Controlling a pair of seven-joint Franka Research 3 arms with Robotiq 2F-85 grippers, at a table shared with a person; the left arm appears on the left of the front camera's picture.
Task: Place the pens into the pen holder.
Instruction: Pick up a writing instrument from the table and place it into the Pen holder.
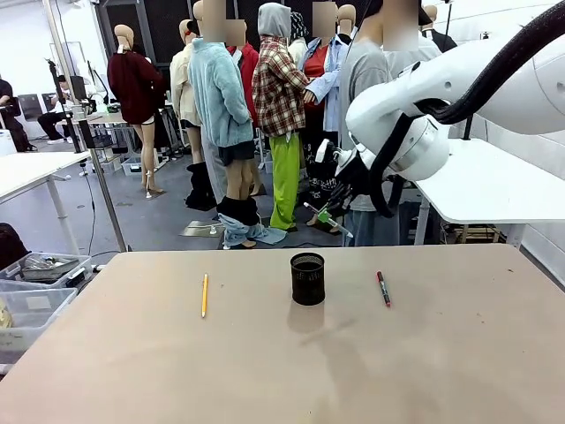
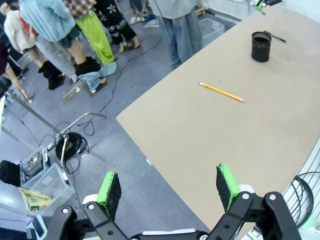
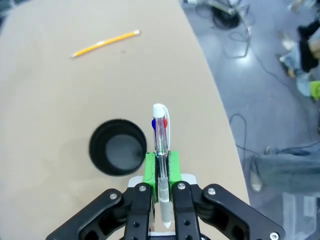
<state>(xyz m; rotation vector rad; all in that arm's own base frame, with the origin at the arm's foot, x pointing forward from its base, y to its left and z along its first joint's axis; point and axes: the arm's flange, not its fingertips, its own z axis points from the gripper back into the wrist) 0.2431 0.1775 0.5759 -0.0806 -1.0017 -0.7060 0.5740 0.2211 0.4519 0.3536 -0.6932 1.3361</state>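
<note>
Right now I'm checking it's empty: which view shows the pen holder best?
The right wrist view: it looks down into the pen holder, which appears empty. The front view shows the pen holder side-on; the left wrist view, small and distant.

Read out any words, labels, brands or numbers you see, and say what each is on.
Nothing legible anywhere.
Green print on the pale carton: too blurred to read.
On the clear plastic pen: nothing readable.
On the yellow pencil and black mesh pen holder: no markings visible.
</note>
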